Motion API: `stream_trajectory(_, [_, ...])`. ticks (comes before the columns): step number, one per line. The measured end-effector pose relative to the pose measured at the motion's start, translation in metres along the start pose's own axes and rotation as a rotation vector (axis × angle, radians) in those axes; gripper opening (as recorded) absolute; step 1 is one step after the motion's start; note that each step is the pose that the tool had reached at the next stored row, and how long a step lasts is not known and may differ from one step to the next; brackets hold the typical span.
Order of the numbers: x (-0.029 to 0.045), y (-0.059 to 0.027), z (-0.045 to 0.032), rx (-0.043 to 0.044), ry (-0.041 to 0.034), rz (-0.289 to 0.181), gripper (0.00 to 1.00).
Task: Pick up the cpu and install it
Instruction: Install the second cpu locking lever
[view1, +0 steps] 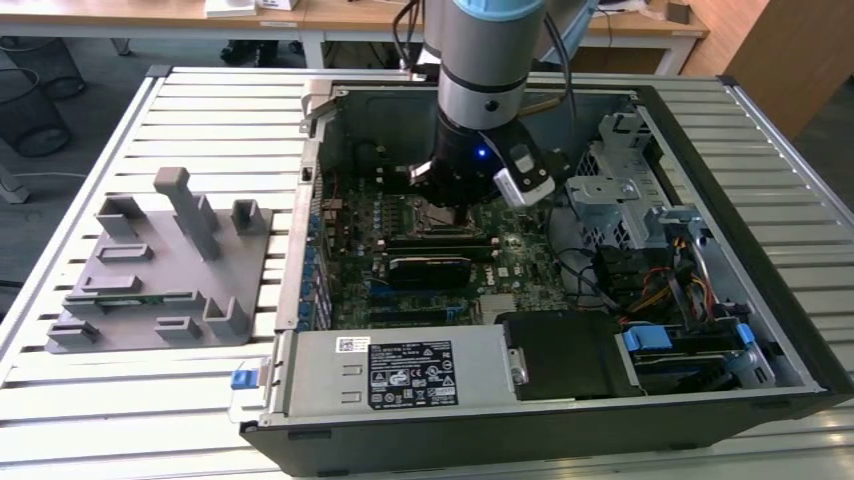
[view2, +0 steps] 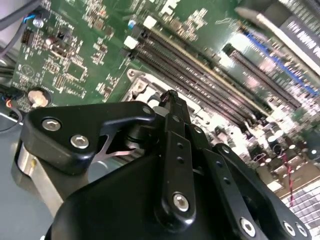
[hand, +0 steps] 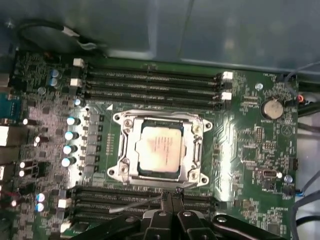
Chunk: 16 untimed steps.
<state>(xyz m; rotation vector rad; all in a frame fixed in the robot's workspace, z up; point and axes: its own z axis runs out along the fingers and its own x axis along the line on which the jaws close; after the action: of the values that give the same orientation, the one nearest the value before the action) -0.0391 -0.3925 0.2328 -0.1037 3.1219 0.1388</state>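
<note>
Your cpu (hand: 159, 149) is already sitting flat in the motherboard socket (hand: 161, 151), just beyond the tips of your hand (hand: 171, 196). The hand's fingers are pressing together, gripping nothing, and it's hovering inside the open computer case (view1: 747, 290).

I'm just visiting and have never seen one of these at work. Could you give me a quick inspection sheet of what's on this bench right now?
Surface: slatted metal table carrying an open computer case.
Job's things: cpu lying in the motherboard socket.
Clutter: grey fixture block beside the case, on the exterior view's left.
Grippers: gripper fingers together, holding nothing, beside the socket.
Cables: coloured wire bundle inside the case.
Surroundings: wooden desks behind.
</note>
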Motion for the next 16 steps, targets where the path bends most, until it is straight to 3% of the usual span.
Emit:
stream_trajectory(5, [0.0035, -0.0010, 0.0000, -0.0045, -0.0002, 0.000, 0.11])
stream_trajectory(16, [0.0200, -0.0026, 0.0031, -0.0119, -0.0008, 0.000, 0.11])
